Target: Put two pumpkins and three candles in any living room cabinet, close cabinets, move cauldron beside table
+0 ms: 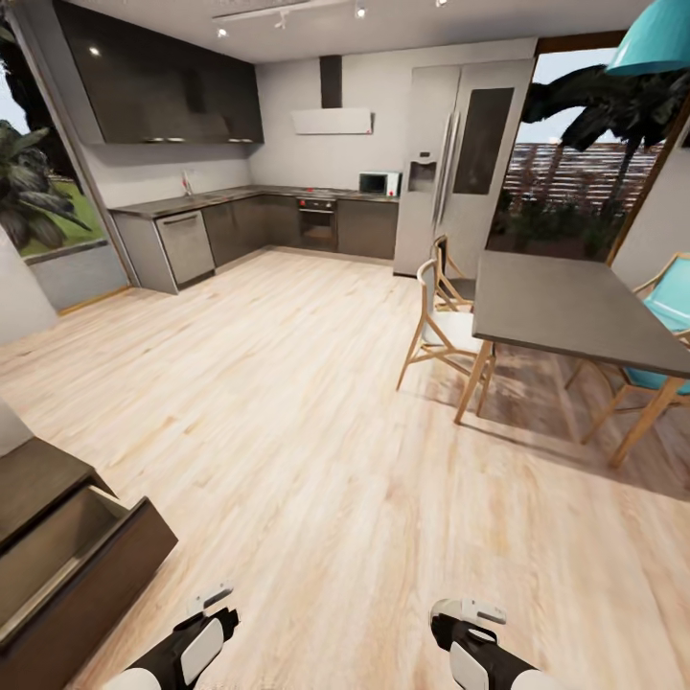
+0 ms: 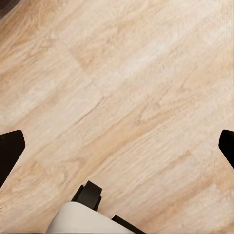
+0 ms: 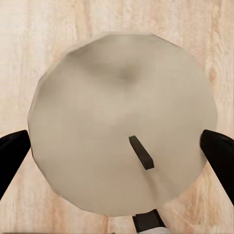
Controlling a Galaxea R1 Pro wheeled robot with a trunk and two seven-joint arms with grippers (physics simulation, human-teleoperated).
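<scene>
A beige-grey candle with a short dark wick sits between the black fingertips of my right gripper, seen from above over the wood floor. That right gripper is low at the front right, shut on the candle. Beside it my left gripper is open, and its fingers stand wide apart over bare floor. At the lower left the dark brown cabinet has one drawer pulled open. The grey table stands at the right. The pumpkins and the cauldron are out of view.
Wooden chairs stand along the table's left side and a turquoise chair is at its right side. Kitchen counters and a fridge line the far wall. Wide wood floor lies between me and them.
</scene>
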